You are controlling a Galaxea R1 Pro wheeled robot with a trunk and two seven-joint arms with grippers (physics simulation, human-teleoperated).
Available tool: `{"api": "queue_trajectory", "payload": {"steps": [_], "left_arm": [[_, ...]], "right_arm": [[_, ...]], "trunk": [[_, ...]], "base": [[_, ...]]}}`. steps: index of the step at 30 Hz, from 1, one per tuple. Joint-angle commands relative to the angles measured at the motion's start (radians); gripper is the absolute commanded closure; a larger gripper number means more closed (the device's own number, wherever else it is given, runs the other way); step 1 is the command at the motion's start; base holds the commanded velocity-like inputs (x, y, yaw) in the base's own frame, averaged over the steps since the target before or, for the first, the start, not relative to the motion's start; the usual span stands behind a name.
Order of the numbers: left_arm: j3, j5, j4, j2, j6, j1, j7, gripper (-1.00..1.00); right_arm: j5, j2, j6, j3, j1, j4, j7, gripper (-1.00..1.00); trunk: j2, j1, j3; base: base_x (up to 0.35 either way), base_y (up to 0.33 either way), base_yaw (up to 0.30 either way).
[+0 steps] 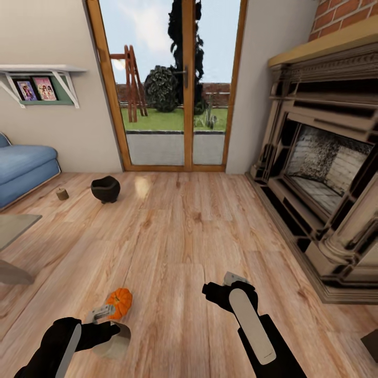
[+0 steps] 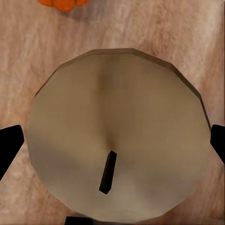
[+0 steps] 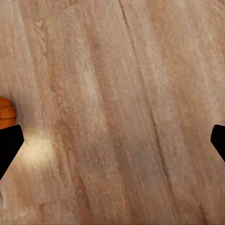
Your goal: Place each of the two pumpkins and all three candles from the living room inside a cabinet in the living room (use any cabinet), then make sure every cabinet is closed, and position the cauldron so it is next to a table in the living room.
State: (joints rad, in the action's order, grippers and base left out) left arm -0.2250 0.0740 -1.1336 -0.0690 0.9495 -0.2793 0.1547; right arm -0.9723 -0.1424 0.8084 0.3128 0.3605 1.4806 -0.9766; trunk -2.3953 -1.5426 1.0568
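A wide beige candle (image 1: 116,341) with a dark wick is held above the wooden floor. My left gripper (image 1: 107,331) holds it by its sides. In the left wrist view the candle (image 2: 117,145) sits between the two dark fingertips (image 2: 8,145), which flank its sides. An orange pumpkin (image 1: 119,302) lies on the floor just beyond that candle, and its edge shows as the pumpkin (image 2: 63,3) and the pumpkin (image 3: 5,113). My right gripper (image 1: 229,284) is open above bare floor. Farther off stand the black cauldron (image 1: 105,189) and a second small candle (image 1: 62,193).
A blue sofa (image 1: 21,168) stands at the left, with a glass table's corner (image 1: 13,226) in front of it. A large fireplace (image 1: 325,173) lines the right wall. Glass garden doors (image 1: 173,89) are straight ahead, across wooden floor (image 1: 199,231).
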Motion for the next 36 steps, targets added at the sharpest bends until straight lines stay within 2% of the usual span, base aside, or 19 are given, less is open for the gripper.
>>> {"api": "queue_trajectory", "payload": {"steps": [1,17,36], "left_arm": [[0.000,0.000,0.000,0.000,0.000,0.000,0.000,1.00],[-0.002,0.002,0.000,0.000,0.000,0.000,0.000,1.00],[-0.001,0.001,0.000,0.000,0.000,0.000,0.000,1.00]], "right_arm": [[0.000,0.000,0.000,0.000,0.000,-0.002,0.000,-1.00],[0.000,0.000,0.002,-0.001,0.000,-0.009,0.001,-1.00],[-0.001,0.000,0.003,-0.003,0.000,-0.015,0.003,-1.00]], "trunk": [[0.007,0.004,-0.003],[0.119,0.065,-0.053],[0.252,0.138,-0.113]], "base": [[0.000,0.000,-0.083],[-0.064,0.031,-0.253],[-0.003,0.002,-0.280]]}}
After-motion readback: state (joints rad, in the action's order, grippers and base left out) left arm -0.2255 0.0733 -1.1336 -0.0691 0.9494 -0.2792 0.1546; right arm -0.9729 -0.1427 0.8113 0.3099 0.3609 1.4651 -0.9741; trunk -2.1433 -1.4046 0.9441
